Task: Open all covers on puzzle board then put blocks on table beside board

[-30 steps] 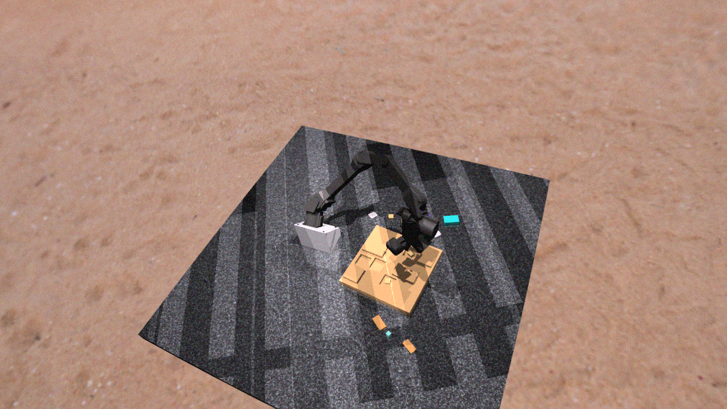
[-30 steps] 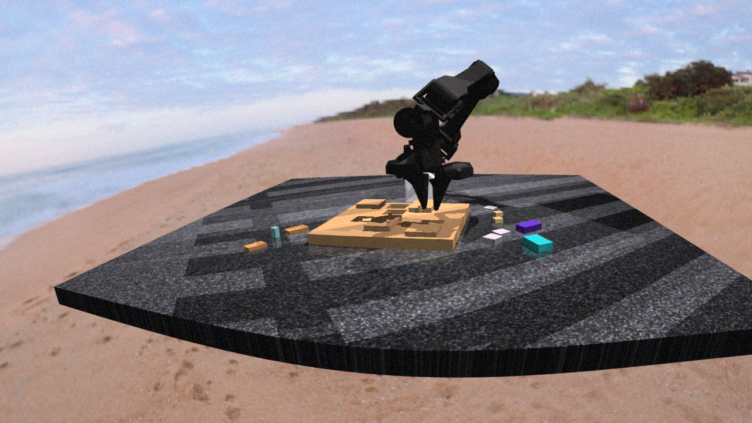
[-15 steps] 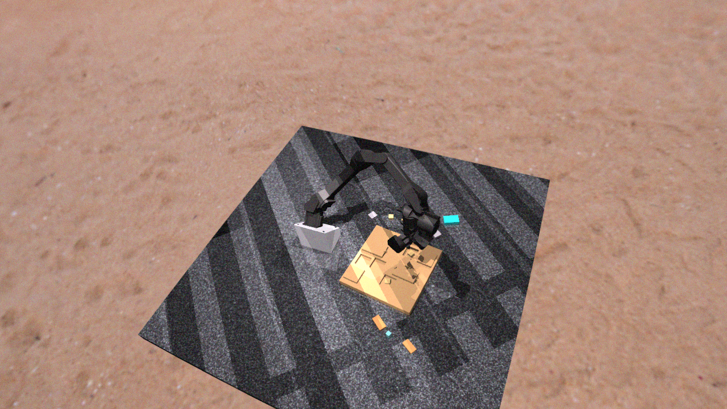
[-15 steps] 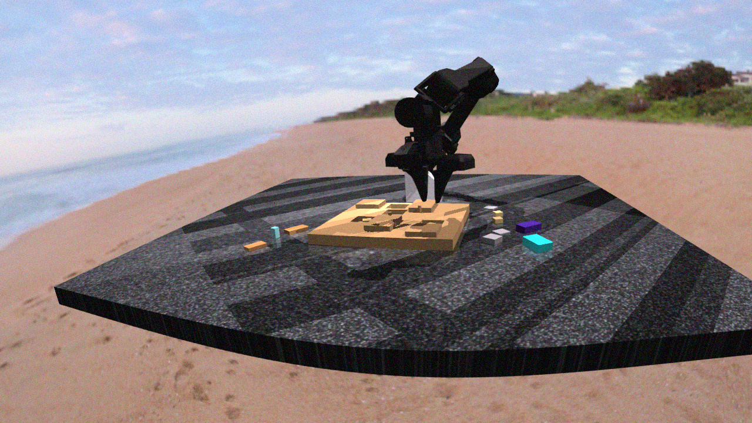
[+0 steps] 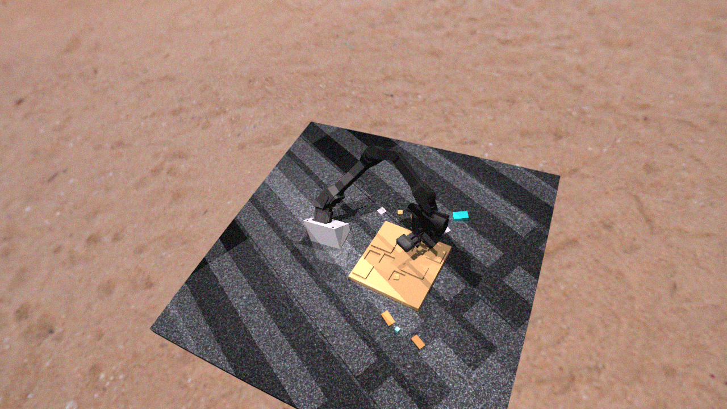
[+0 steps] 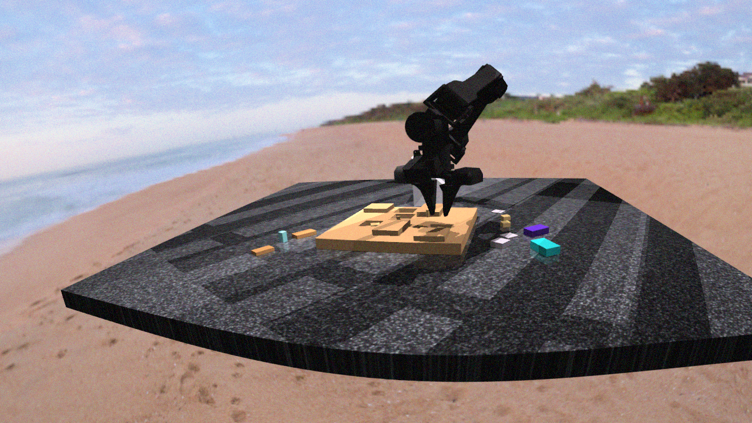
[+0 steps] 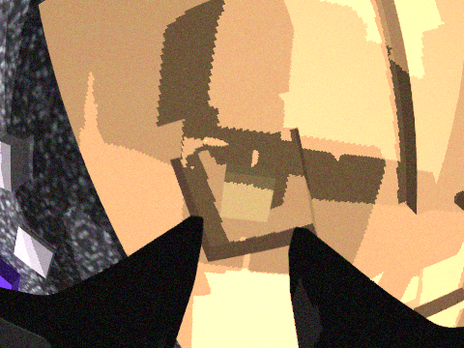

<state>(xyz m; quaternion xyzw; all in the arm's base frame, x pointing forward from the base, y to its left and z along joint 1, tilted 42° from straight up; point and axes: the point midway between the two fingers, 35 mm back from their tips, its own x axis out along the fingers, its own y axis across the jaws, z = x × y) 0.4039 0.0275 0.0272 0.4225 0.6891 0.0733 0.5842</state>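
The tan puzzle board [image 5: 391,291] [image 6: 399,244] [image 7: 130,181] lies on the dark table, with several flat covers on its top. My gripper [image 5: 417,247] [image 6: 439,212] [image 7: 246,235] is partly open and empty. It points down over the far right part of the board, with its tips just above the surface. In the wrist view an uncovered well lies between and just ahead of the fingertips, with a small tan block [image 7: 246,201] in it. A cover [image 7: 247,52] lies beyond that well, beside a dark shadow on the board.
Right of the board lie a cyan block [image 5: 460,215] [image 6: 545,246], a purple block [image 6: 536,229], white blocks [image 6: 500,241] [image 5: 381,209] and a small tan one [image 6: 504,221]. Two orange pieces [image 5: 387,317] [image 5: 417,341] and a small cyan one [image 5: 397,329] lie on the other side. The robot base [image 5: 326,231] stands nearby.
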